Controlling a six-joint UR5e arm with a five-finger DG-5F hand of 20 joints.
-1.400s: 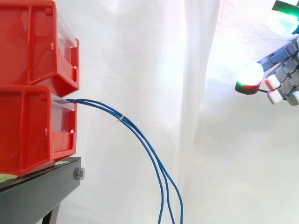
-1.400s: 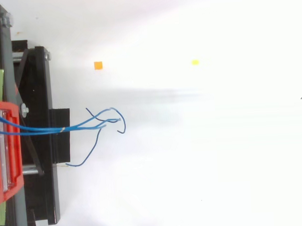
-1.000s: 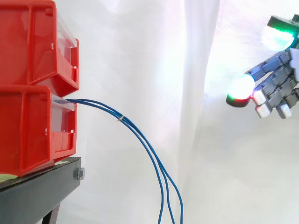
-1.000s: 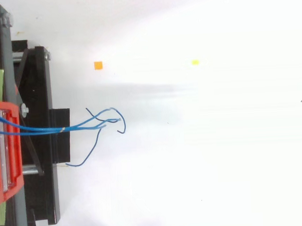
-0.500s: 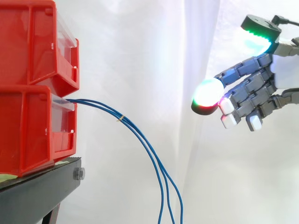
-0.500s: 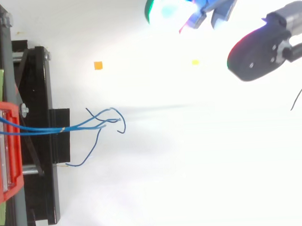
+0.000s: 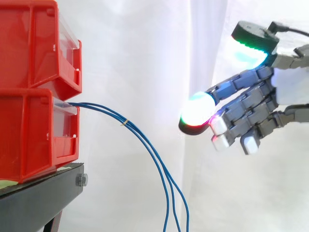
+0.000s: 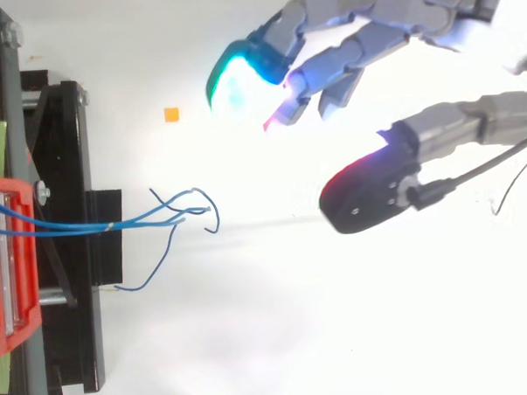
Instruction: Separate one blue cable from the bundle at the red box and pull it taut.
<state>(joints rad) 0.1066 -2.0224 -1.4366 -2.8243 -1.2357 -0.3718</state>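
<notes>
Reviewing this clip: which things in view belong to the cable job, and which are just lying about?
Job: blue cable bundle; the lower red bin it comes out of; the open robot hand.
Just there: upper red bin; black stand; small orange square; white curtain.

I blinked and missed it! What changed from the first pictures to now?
The hand came in from the right and moved left and down toward the blue cables, fingers open, holding nothing. The blue cables, red bins and black stand stayed as they were.
</notes>
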